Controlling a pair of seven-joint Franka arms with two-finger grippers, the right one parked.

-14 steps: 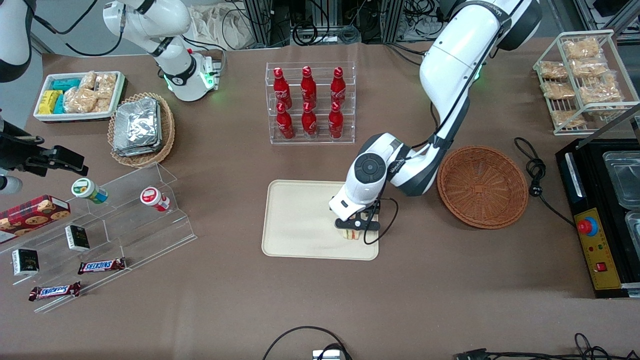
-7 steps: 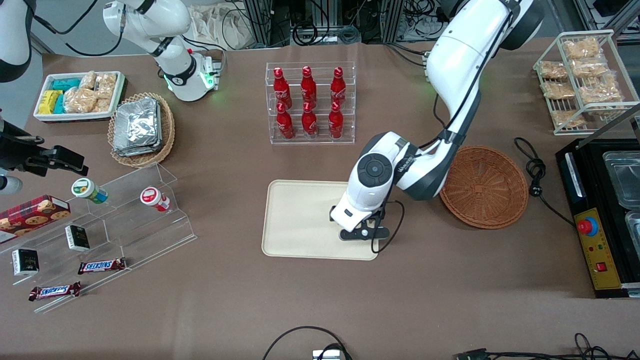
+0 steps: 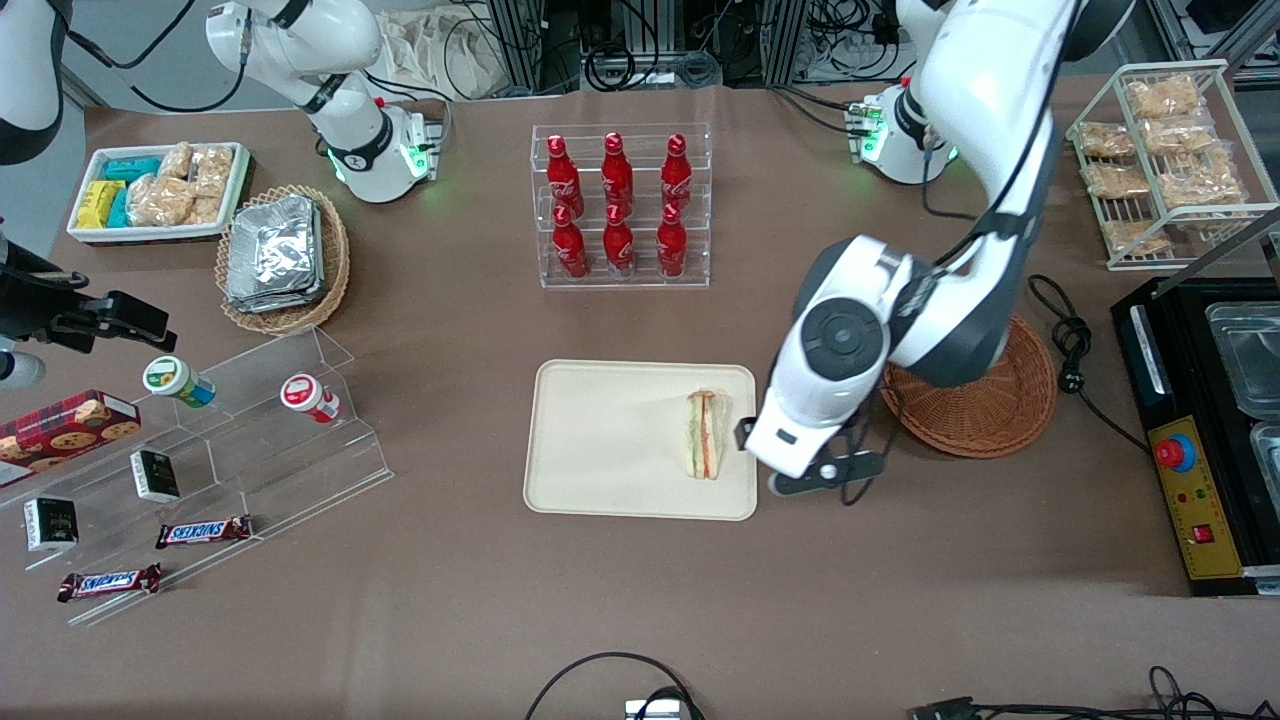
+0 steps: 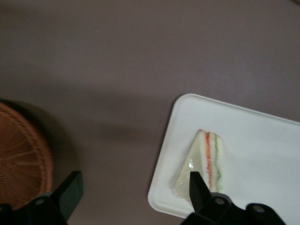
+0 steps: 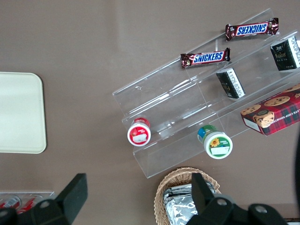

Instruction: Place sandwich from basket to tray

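Sandwich (image 3: pixel 706 434) lying flat on the tray (image 3: pixel 600 450), close to the tray's short edge at the working arm's end, touched by nothing. Gripper (image 4: pixel 133 190) spread wide and empty, raised above bare table between that tray edge and the basket (image 3: pixel 990 410). Basket partly covered by the arm in the front view.

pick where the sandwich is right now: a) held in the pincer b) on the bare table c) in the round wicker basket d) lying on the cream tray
d: the sandwich lies on the tray, while the open pincer hangs above the bare table between tray and basket.
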